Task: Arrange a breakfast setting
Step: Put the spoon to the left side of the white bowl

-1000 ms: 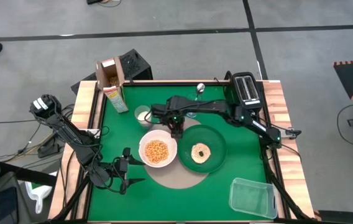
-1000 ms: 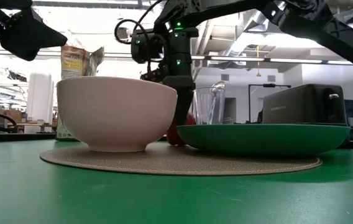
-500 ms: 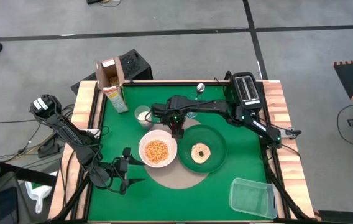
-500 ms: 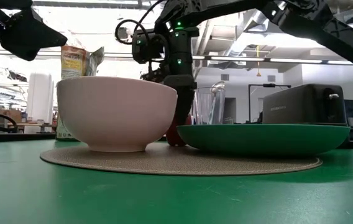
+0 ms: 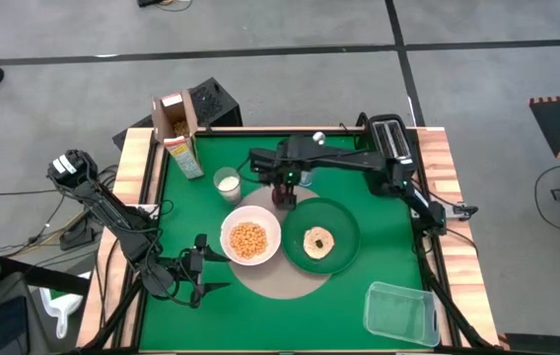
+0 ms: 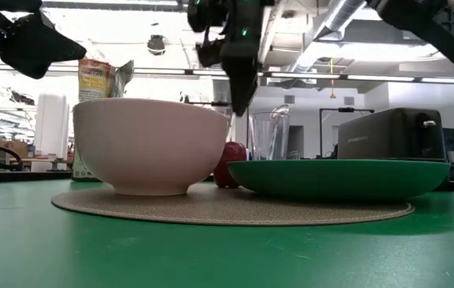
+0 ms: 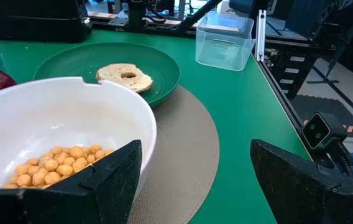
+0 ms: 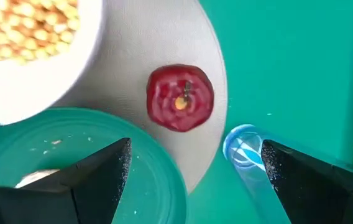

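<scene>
The small red fruit (image 8: 181, 98) is round and shiny, with a little brown stem on top. It sits on the round tan mat (image 5: 280, 279), near the middle of the green surface (image 5: 359, 266), between the white round bowl (image 5: 250, 240) of yellow cereal balls and the larger green plate (image 5: 339, 219). The right claw (image 5: 285, 182) hangs just above it, released and holding nothing. The left claw (image 5: 206, 271) waits partly open near the surface's left edge. No words can be read.

Small red fruit (image 8: 181, 98) sitting hemmed in — white round bowl (image 8: 33, 50), larger green plate (image 8: 102, 168), clear glass (image 8: 246, 149) crowding round; room standing open above.
</scene>
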